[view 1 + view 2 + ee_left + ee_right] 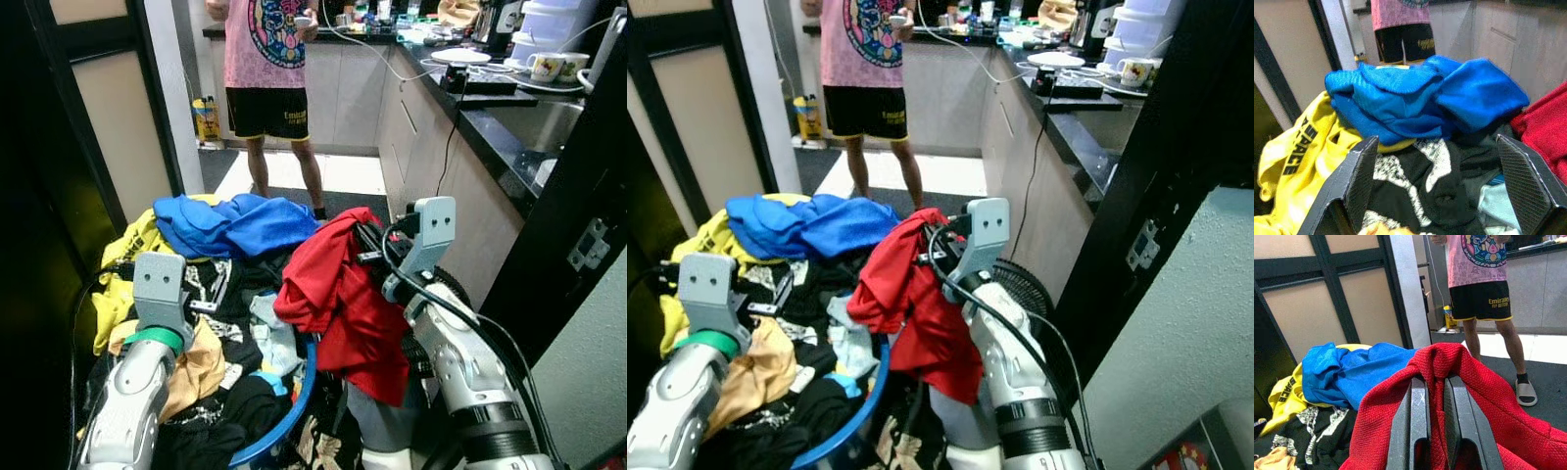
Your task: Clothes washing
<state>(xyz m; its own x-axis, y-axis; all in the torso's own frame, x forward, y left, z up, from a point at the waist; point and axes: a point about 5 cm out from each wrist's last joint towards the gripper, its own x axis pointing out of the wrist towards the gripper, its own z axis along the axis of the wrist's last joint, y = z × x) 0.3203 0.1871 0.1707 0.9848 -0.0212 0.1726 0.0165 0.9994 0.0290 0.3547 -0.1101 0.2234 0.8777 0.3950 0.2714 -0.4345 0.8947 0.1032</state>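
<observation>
Here a red garment (343,294) is held up out of the laundry heap by the right gripper (1432,396), whose two black fingers (1415,426) are pressed nearly together with a fold of the cloth pinched between them. The pinch is taken near the top of the fabric, so the rest hangs down freely to the left of the right arm and clear of the other clothes, which is judged to make it easier to carry away without dragging anything along.

The remaining clothes are piled in and over a blue basket (294,406), of which a curved stretch of rim is seen at the front. On top of the pile a blue garment (235,223) is bunched, with a yellow shirt (122,284) spread beneath and beside it, a black printed shirt (1415,191) below that, and a tan piece (196,367) nearer the robot.

The left gripper (1437,181) is held low over the pile with its fingers (1359,181) spread wide apart and nothing between them; the black printed shirt lies directly ahead of it. It is probably placed there in readiness to steady the heap or to take the next item.

A person (269,88) in a pink shirt and black shorts is standing further back on the kitchen floor, well apart from the basket. Along the right a dark-topped kitchen counter (490,108) runs, on which cups and a plate are set.
</observation>
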